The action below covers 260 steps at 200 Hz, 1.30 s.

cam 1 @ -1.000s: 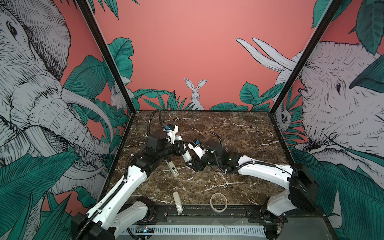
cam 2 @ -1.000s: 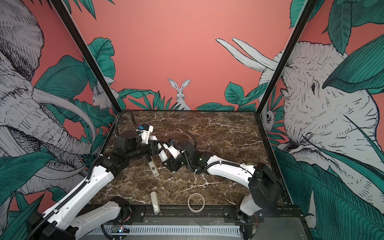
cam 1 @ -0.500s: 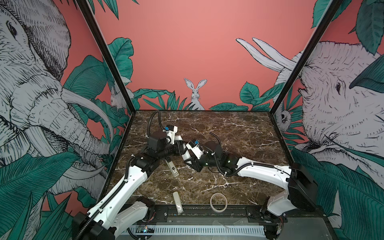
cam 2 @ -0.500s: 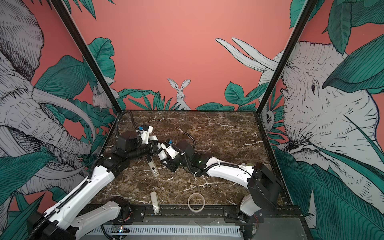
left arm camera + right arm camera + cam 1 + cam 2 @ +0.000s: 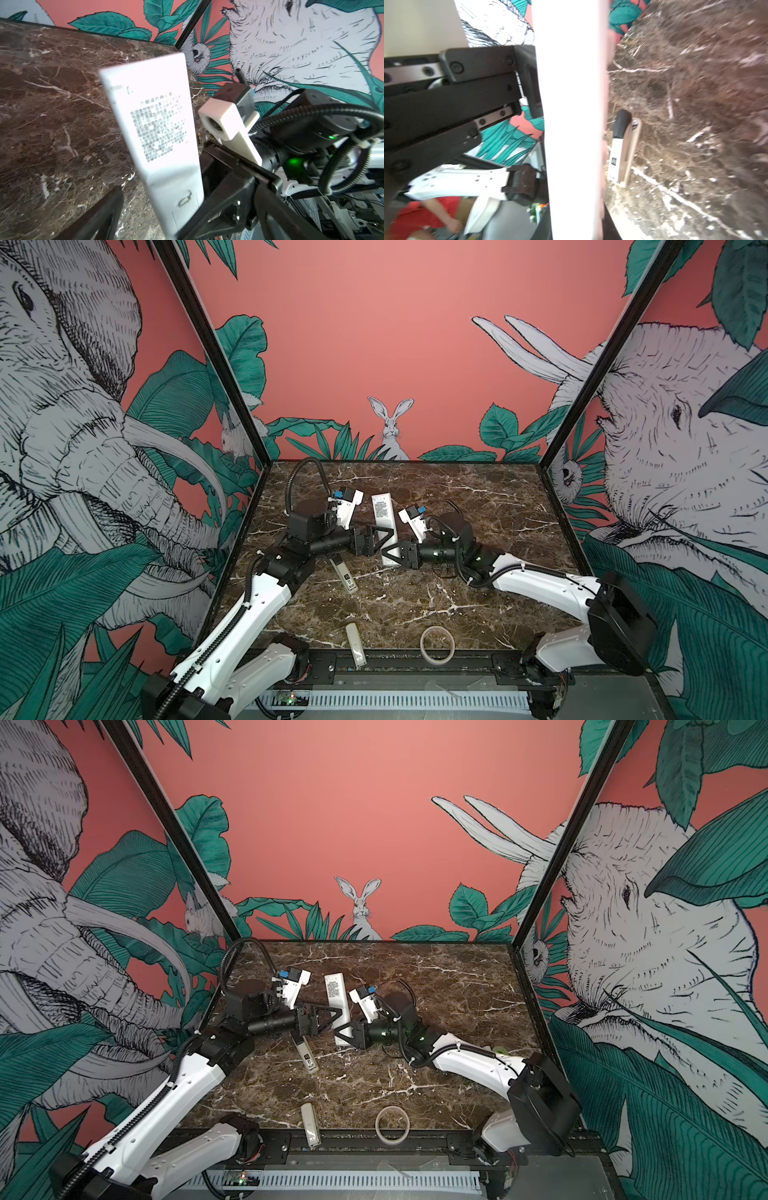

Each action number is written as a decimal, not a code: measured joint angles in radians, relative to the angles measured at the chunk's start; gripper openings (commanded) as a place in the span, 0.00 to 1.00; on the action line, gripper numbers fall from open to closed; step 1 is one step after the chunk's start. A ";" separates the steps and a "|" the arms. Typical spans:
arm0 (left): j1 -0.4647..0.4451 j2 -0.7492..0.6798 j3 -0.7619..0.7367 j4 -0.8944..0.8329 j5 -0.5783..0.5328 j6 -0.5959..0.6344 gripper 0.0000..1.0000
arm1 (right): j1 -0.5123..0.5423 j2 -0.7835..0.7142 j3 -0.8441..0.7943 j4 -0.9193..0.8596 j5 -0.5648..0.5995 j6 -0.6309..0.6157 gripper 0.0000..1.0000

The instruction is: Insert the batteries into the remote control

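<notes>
Back wall [image 5: 374,323]: salmon pink, a white rabbit [image 5: 390,427] among green leaves [image 5: 307,431] low down.
Wall on my left [image 5: 162,335]: a grey tusked elephant [image 5: 83,439], big leaves.
Corner posts [image 5: 216,360]: black.
Counter [image 5: 478,497] under me: dark brown marble, white veins.

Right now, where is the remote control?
In both top views the remote control is just left of centre, label side up. Its near end is in the right gripper, and the open left gripper is close on its left.
</notes>
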 measured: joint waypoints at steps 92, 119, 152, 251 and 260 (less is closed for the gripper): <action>0.029 0.093 0.000 0.183 0.246 -0.008 0.94 | 0.001 -0.047 -0.003 0.083 -0.225 0.138 0.17; 0.029 0.096 0.000 0.225 0.301 -0.007 0.79 | -0.002 -0.043 -0.005 0.121 -0.270 0.175 0.17; 0.034 0.097 0.011 0.196 0.358 0.035 0.59 | -0.019 -0.029 -0.029 0.180 -0.332 0.219 0.17; 0.062 0.127 0.043 0.105 0.476 0.047 0.16 | -0.048 -0.035 -0.024 0.067 -0.443 0.039 0.30; 0.061 0.132 0.045 0.106 0.474 0.049 0.15 | -0.050 -0.039 -0.020 0.035 -0.435 0.033 0.37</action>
